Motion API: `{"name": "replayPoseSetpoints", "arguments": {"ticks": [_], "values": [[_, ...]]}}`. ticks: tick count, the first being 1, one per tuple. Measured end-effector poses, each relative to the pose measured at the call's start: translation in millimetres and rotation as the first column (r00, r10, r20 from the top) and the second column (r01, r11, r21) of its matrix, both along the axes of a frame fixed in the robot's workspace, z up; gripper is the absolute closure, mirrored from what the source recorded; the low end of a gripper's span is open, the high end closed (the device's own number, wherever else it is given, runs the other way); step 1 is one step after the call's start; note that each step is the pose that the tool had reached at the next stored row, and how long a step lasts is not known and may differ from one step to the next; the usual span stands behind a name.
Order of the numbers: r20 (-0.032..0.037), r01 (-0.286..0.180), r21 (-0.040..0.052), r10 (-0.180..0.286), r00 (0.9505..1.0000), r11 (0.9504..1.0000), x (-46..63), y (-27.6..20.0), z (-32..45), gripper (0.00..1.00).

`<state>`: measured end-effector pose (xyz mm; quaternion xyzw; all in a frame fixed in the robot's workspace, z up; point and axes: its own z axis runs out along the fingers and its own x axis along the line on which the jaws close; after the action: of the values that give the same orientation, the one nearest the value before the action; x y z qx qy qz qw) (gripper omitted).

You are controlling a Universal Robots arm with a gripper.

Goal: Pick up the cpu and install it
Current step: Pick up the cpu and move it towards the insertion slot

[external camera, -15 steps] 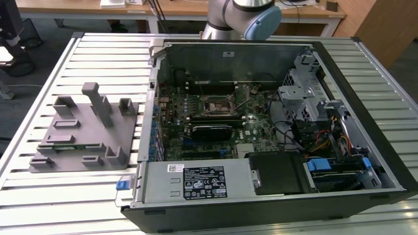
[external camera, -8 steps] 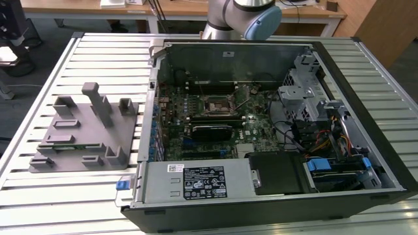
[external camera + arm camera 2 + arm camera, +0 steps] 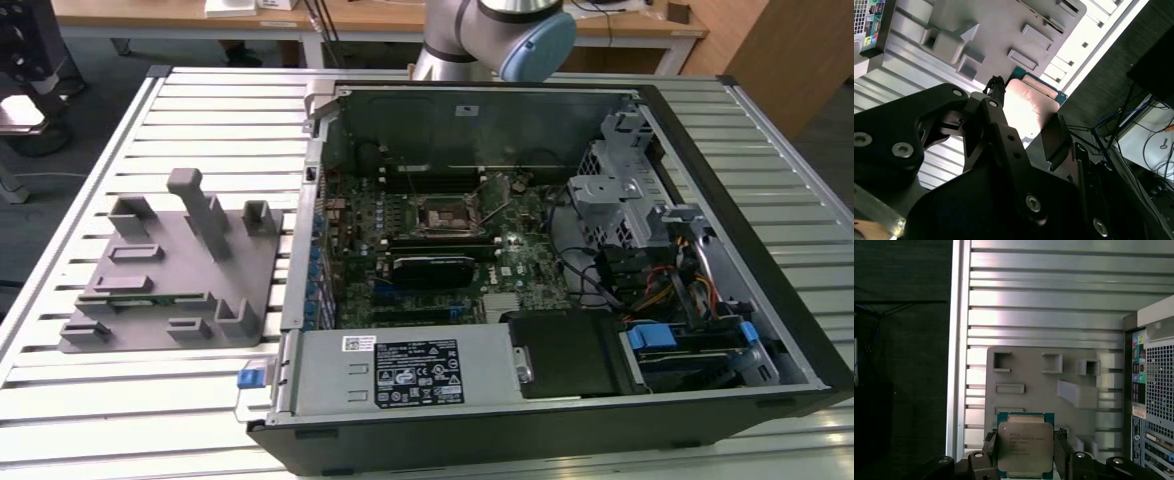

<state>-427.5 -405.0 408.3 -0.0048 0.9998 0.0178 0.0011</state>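
Note:
The cpu [image 3: 1025,442], a flat square chip with a pale metal top on a green edge, sits between the two black fingers of my gripper [image 3: 1025,456]. The fingers [image 3: 990,450] press on its two opposite sides, so the gripper is shut on it. In the second wrist view the cpu [image 3: 1030,105] shines pink-white between the same gripper [image 3: 1026,127]. It hangs over the edge of the grey holder block [image 3: 1054,385]. The black square socket [image 3: 445,215] lies in the middle of the motherboard inside the open computer case [image 3: 747,200].
The grey holder block [image 3: 174,270] with raised posts rests on the slatted metal table [image 3: 200,100] at the exterior view's left of the case. The arm's base [image 3: 494,40] stands behind the case. Drive cages and cables [image 3: 641,230] crowd the case's right side.

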Motion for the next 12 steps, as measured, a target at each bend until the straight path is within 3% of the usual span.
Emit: {"name": "replayPoseSetpoints", "arguments": {"ticks": [12], "values": [[0.0, 0.0, 0.0, 0.0, 1.0, 1.0, 9.7, 0.0, 0.0, 0.46]]}}
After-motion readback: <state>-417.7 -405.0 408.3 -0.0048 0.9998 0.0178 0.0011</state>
